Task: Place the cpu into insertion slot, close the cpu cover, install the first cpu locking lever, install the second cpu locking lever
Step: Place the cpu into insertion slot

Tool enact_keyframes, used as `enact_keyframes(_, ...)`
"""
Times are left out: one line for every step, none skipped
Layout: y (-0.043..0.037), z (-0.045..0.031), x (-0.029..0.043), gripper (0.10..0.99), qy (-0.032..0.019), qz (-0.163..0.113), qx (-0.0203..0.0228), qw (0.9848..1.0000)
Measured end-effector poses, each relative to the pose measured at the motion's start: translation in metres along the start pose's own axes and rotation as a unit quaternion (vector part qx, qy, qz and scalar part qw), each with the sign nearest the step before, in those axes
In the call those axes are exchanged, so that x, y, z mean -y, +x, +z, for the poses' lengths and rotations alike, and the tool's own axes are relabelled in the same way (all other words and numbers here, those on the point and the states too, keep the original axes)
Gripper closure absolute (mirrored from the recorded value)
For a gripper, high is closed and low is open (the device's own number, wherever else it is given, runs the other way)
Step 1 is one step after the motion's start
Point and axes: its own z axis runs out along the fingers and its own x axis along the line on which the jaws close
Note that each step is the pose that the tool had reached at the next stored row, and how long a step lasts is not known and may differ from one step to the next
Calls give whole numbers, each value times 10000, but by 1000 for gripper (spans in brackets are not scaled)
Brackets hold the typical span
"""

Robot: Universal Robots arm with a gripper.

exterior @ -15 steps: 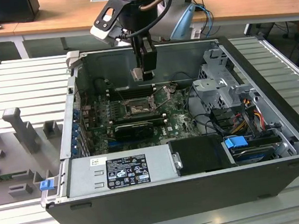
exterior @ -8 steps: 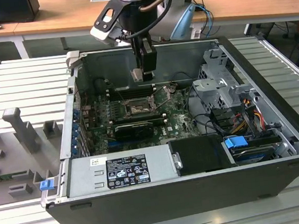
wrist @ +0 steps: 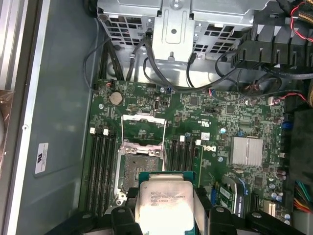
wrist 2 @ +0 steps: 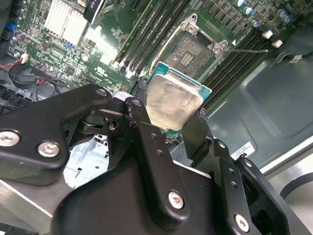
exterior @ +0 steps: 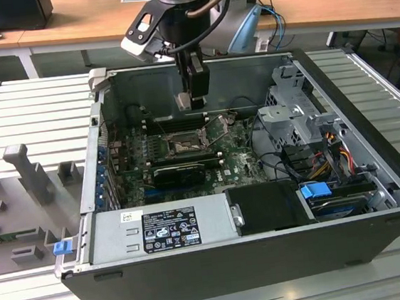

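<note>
Grey slatted worktop (exterior: pixel 31 110) carries an open computer case (exterior: pixel 268 257). Above its insertion slot (wrist: pixel 138 169), apart from it, the tool (exterior: pixel 196 101) pinches the cpu (wrist 2: pixel 171 103). The cpu cover (wrist: pixel 143 125) is flipped open.

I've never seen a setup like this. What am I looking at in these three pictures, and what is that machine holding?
It is a robot arm working over an open dark-grey computer case that lies on a ribbed metal table. The exterior view comes from a camera standing off the arm; the two wrist views come from cameras on the arm, looking past its black pincer. The pincer is shut on a flat square silver-grey chip, held above the green circuit board. Its square socket is bare, with the thin metal cover frame swung open.
</note>
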Motion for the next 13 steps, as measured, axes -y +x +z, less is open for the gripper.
enact_keyframes(0,11,5,557,1,0,0,10000)
enact_keyframes(0,20,10,557,1,0,-1,10000)
enact_keyframes(0,29,12,557,1,0,-1,10000)
enact_keyframes(0,48,16,557,0,-1,-2,10000)
enact_keyframes(0,69,19,557,0,-1,-2,10000)
enact_keyframes(0,85,26,557,1,0,-2,10000)
enact_keyframes(0,93,29,557,1,-1,-1,10000)
enact_keyframes(0,98,32,557,1,-1,-1,10000)
enact_keyframes(0,104,33,557,1,-1,-2,10000)
enact_keyframes(0,109,34,557,1,-1,-2,10000)
enact_keyframes(0,112,35,557,1,0,-2,10000)
enact_keyframes(0,116,36,557,1,-1,-2,10000)
enact_keyframes(0,118,36,557,1,-1,-2,10000)
